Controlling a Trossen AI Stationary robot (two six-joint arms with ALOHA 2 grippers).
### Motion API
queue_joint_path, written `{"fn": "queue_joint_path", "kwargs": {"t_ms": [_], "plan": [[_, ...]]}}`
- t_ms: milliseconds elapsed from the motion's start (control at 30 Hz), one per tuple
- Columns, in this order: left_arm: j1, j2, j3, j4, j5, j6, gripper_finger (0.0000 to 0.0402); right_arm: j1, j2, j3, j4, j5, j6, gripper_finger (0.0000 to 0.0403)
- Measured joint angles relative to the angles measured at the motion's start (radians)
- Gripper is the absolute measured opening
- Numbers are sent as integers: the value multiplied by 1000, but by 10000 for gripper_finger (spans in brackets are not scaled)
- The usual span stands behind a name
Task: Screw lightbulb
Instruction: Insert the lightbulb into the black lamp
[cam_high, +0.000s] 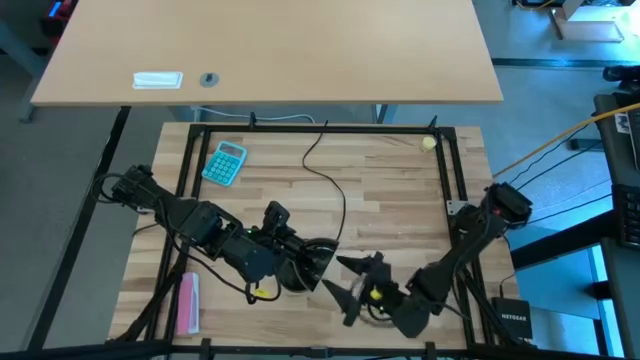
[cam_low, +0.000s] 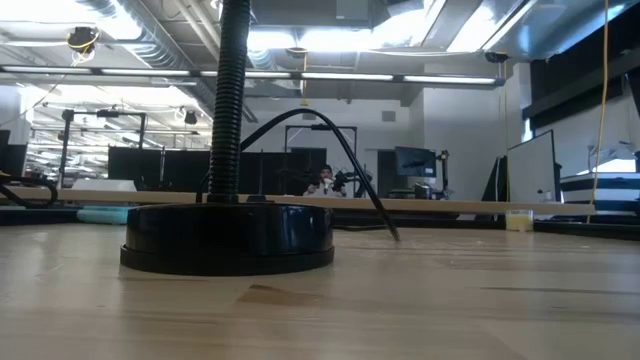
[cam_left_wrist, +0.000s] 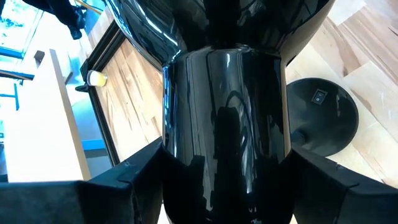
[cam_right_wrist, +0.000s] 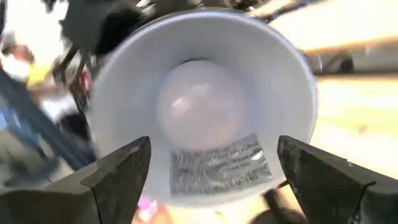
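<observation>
I am steadying the black lamp shade (cam_left_wrist: 227, 106) with my left gripper (cam_left_wrist: 217, 186) clamped round its neck — while my right gripper (cam_right_wrist: 214, 171), spread wide and empty, is facing straight into its mouth, where the lightbulb (cam_right_wrist: 202, 106) sits dead ahead, axis toward me.

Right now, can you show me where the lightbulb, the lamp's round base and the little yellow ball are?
lightbulb (cam_right_wrist: 202, 106): right wrist view, on its rounded front.
lamp base (cam_low: 228, 238): low view, on its black side wall.
yellow ball (cam_high: 428, 143): high view, on its top.
</observation>
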Motion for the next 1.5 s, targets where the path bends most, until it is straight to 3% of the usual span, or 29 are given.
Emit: {"fn": "queue_joint_path", "kwargs": {"t_ms": [333,567,900,1233,1500], "plan": [[1,0,0,1,0,0,249,33,0,0,93,86,-955,350],[1,0,0,-1,0,-14,249,-15,0,0,111,59,-1353,350],[2,0,0,0,0,-19,249,-20,36,0,120,-4,-1628,350],[2,1,0,4,0,-27,249,-54,54,0,251,-25,-1876,350],[3,1,0,4,0,-26,249,-93,54,1,250,-99,-1926,350]]}}
